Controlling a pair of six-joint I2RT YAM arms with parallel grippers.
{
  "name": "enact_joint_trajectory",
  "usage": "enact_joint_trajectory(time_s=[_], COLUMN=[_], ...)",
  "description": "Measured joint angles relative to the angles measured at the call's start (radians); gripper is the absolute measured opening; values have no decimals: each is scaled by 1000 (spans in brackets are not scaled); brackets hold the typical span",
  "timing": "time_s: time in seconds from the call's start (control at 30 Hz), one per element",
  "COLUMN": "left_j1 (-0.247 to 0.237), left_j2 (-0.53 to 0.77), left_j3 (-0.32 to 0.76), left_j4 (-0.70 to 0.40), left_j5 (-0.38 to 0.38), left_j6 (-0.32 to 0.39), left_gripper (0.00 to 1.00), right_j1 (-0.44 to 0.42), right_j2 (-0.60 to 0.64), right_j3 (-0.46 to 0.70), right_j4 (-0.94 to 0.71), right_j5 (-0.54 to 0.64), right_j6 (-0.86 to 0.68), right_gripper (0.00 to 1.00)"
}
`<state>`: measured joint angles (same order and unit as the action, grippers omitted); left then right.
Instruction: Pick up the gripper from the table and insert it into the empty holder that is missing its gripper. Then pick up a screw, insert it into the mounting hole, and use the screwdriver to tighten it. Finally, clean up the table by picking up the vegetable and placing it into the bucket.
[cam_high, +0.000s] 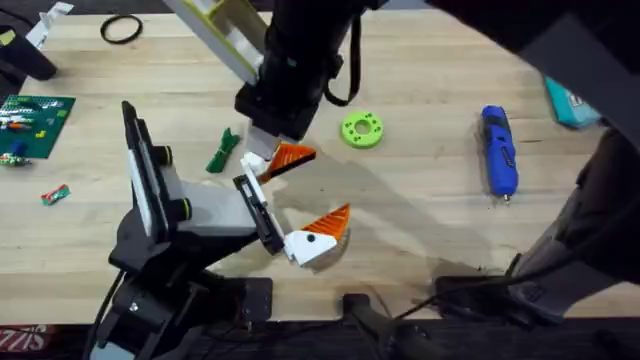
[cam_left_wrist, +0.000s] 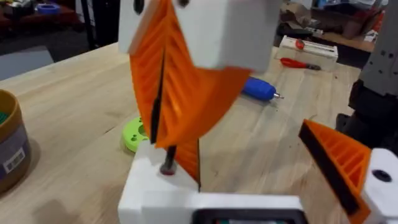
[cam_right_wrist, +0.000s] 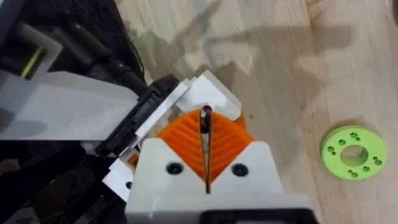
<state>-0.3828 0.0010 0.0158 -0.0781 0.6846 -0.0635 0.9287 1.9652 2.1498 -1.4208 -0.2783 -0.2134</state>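
Dark right arm (cam_high: 310, 40), its tool (cam_high: 272, 150) clenched on a small screw over the left hand's white finger, pale plank table (cam_high: 430, 230), cluttered room (cam_left_wrist: 323, 25) beyond

arms: black, glossy housings, black cables looped along them | left hand (cam_left_wrist: 180, 118): white blocky finger bodies, orange ribbed pads (cam_left_wrist: 177, 93), one dark screw at the pad base | right hand (cam_right_wrist: 206, 149): same white body, two dark screw holes on its face, orange ribbed pads (cam_right_wrist: 186, 140)
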Motion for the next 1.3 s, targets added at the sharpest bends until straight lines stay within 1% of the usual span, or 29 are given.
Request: enact_joint_trajectory(time_s=[0.73,0.9,0.97,1.07,1.3], left_j1=[0,0,0,0,0], left_j2=[0,0,7,14,14], left_j3=[0,0,0,0,0], left_j4=[0,0,-3,-2,-2], left_j5=[0,0,-2,-2,0], left_j6=[0,0,-23,-33,-39], left_gripper=[986,986,986,986,986], right_j1=[7,7,6,5,5], right_j2=[6,35,53,58,58], right_j3=[0,0,0,0,1], right_j4=[0,-2,-4,-7,-12], right_j5=[0,0,-1,-1,-1], right_j6=[0,0,0,0,0], right_gripper=[5,5,5,5,5])
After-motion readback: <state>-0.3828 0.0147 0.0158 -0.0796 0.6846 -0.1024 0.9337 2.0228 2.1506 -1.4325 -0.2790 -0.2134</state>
